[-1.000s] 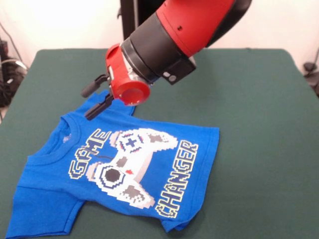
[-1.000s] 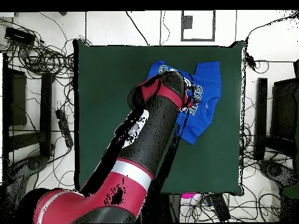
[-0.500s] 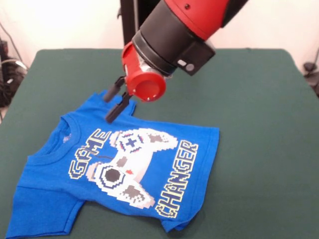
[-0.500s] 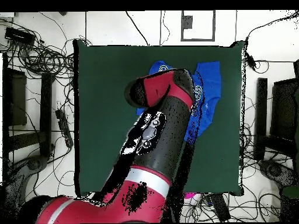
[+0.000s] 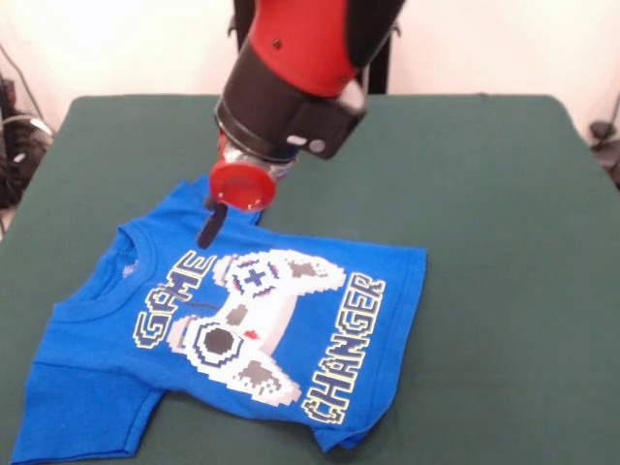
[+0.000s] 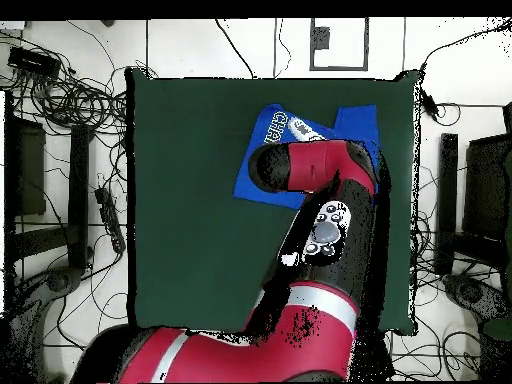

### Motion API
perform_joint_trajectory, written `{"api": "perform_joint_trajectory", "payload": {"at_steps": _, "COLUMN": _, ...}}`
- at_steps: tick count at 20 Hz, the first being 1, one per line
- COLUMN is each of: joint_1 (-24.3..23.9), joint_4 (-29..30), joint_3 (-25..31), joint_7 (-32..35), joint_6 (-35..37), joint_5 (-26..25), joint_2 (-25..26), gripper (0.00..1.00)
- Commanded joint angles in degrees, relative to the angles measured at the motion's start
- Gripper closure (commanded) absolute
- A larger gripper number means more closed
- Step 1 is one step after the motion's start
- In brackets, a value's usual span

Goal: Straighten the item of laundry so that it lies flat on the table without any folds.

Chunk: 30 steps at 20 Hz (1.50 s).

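Covering most of both views, the table (image 5: 504, 194) presents a dark green top, with cables and equipment lying on the floor around it in the overhead view.

Next in size, the red and black arm (image 5: 300, 68) comes down over the far half of the table in the front view. In the overhead view it crosses the table and hides much of the garment beneath it.

The item of laundry (image 5: 242, 329), a bright blue short-sleeved T-shirt, lies on the near left part of the table in the front view, printed side up. The pixel controller print (image 5: 247, 325) and the "GAME CHANGER" lettering (image 5: 344, 344) are fully legible. The body lies mostly flat. The hem corner at the near edge is bunched, and the lower sleeve shows a fold. In the overhead view the shirt (image 6: 275, 130) shows only in part, at the far right of the table.

Smallest, the gripper (image 5: 209, 231) hangs below the red wrist cap, just over the shirt's upper sleeve near the collar. Only one dark finger (image 5: 210, 225) is visible, pointing down at the cloth. The fingers are spread, but whether the tip touches the fabric cannot be told.
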Motion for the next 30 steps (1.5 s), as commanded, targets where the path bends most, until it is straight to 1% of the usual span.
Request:
{"api": "perform_joint_trajectory", "payload": {"at_steps": 1, "joint_1": 0.4, "joint_4": 9.7, "joint_3": 11.0, "joint_7": -13.2, "joint_6": -2.4, "joint_5": -1.5, "joint_2": 1.1, "gripper": 0.0}}
{"api": "perform_joint_trajectory", "payload": {"at_steps": 5, "joint_1": 0.9, "joint_4": 11.0, "joint_3": 11.0, "joint_7": -10.9, "joint_6": -5.0, "joint_5": -2.8, "joint_2": 1.3, "gripper": 0.0}}
{"api": "perform_joint_trajectory", "payload": {"at_steps": 10, "joint_1": 0.9, "joint_4": 12.5, "joint_3": 12.0, "joint_7": -9.8, "joint_6": -6.8, "joint_5": -3.5, "joint_2": 1.5, "gripper": 0.0}}
{"api": "perform_joint_trajectory", "payload": {"at_steps": 12, "joint_1": 0.8, "joint_4": 12.4, "joint_3": 12.1, "joint_7": -9.3, "joint_6": -7.6, "joint_5": -3.7, "joint_2": 2.2, "gripper": 0.0}}
{"api": "perform_joint_trajectory", "payload": {"at_steps": 17, "joint_1": 0.9, "joint_4": 11.6, "joint_3": 11.8, "joint_7": -7.0, "joint_6": -12.3, "joint_5": -4.8, "joint_2": 5.1, "gripper": 0.0}}
{"api": "perform_joint_trajectory", "payload": {"at_steps": 23, "joint_1": 1.5, "joint_4": 11.2, "joint_3": 10.7, "joint_7": -5.8, "joint_6": -11.6, "joint_5": -5.0, "joint_2": 6.6, "gripper": 0.0}}
{"api": "perform_joint_trajectory", "payload": {"at_steps": 25, "joint_1": 2.4, "joint_4": 10.8, "joint_3": 9.0, "joint_7": -4.7, "joint_6": -10.9, "joint_5": -5.7, "joint_2": 7.1, "gripper": 0.0}}
{"api": "perform_joint_trajectory", "payload": {"at_steps": 30, "joint_1": 3.1, "joint_4": 11.1, "joint_3": 6.7, "joint_7": -3.8, "joint_6": -10.3, "joint_5": -6.8, "joint_2": 7.2, "gripper": 0.0}}
